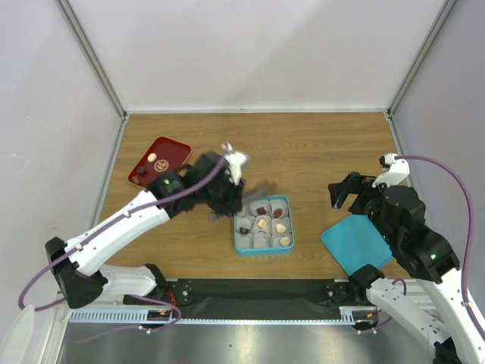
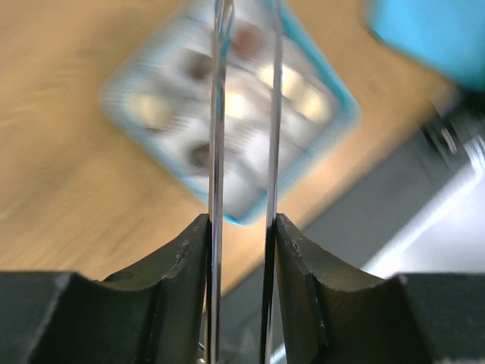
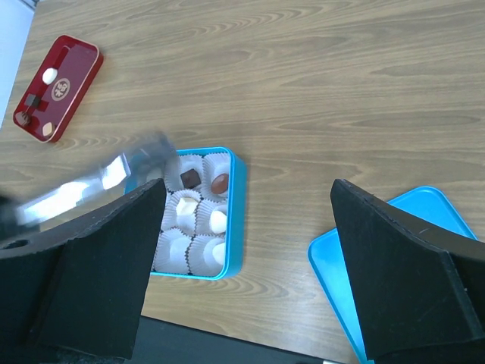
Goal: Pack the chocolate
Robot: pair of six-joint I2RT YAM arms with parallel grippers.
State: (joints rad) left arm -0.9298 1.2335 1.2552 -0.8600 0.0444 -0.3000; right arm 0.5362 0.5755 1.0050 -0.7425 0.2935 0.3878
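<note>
A blue tin [image 1: 290, 221] holds white paper cups, and several carry chocolates [image 1: 263, 223], dark and cream. It also shows in the right wrist view [image 3: 236, 212] with chocolates [image 3: 218, 220], and blurred in the left wrist view [image 2: 341, 121]. A red tray [image 1: 170, 148] at the far left holds four more chocolates [image 1: 152, 158]. My left gripper [image 1: 221, 191] is shut on thin metal tongs [image 2: 217, 152], just left of the tin; the tongs' blades point over the cups. My right gripper [image 1: 347, 191] is open and empty, to the right of the tin.
The tin's blue lid [image 1: 356, 243] lies flat at the near right, under my right arm, and shows in the right wrist view [image 3: 333, 265]. The red tray shows at the upper left of the right wrist view [image 3: 72, 72]. Grey walls bound the table on three sides.
</note>
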